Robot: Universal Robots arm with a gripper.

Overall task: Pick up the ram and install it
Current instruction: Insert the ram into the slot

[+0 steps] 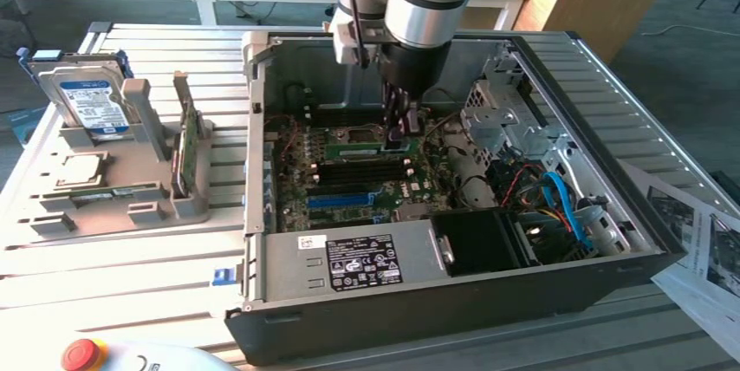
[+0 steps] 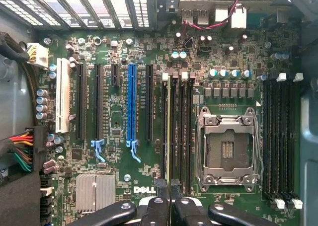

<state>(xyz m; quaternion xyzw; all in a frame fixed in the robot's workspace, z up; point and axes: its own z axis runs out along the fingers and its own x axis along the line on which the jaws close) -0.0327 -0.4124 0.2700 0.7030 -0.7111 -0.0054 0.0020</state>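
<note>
Exterior view, frame centre: black two-finger gripper down inside open dark-grey metal computer case, fingers closed together at right end of long thin green ram stick, edge-up among black memory slots; actual hold unclear.

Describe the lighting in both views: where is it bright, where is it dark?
Exterior view: daylight falls bright on the slatted table, while the inside of the computer case lies in shade. Wrist view: the vent grille is washed out by light from behind, the motherboard is evenly lit, and the ram shows its top edge as a pale line.
</note>
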